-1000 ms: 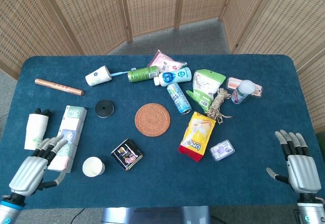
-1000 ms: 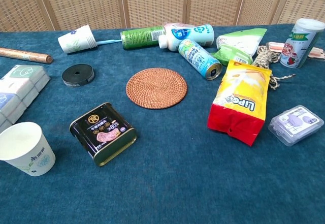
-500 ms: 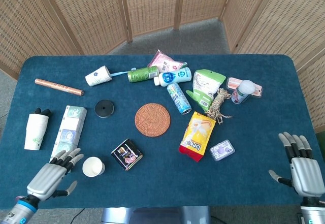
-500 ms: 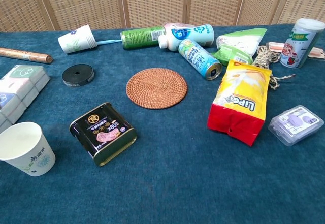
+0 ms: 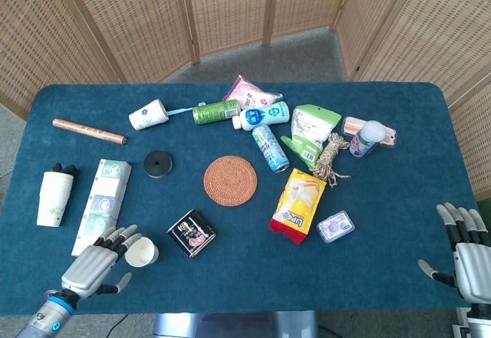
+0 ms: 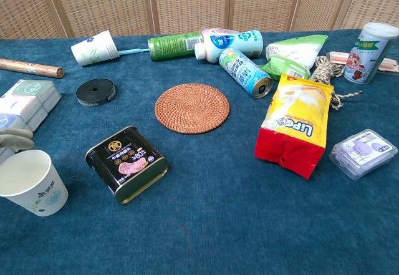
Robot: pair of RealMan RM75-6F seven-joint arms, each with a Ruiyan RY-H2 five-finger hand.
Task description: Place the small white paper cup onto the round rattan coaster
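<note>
The small white paper cup (image 5: 141, 252) (image 6: 31, 182) stands upright near the table's front left. The round rattan coaster (image 5: 230, 179) (image 6: 192, 108) lies bare in the middle of the table. My left hand (image 5: 93, 266) hovers just left of the cup, fingers spread and holding nothing; in the chest view only its fingertips (image 6: 15, 140) show at the left edge behind the cup. Over the front right corner, far from both, my right hand (image 5: 469, 252) is open with fingers apart.
A black tin (image 5: 192, 233) lies between cup and coaster. Tissue packs (image 5: 102, 200) and a stack of cups (image 5: 54, 196) sit at the left. A yellow chip bag (image 5: 298, 204), cans, bottles, another paper cup (image 5: 148, 114) and a black tape roll (image 5: 157, 163) surround the coaster.
My left hand has moved right from beside the tissue packs to just beside the small cup. My right hand has drifted back toward the front right corner.
</note>
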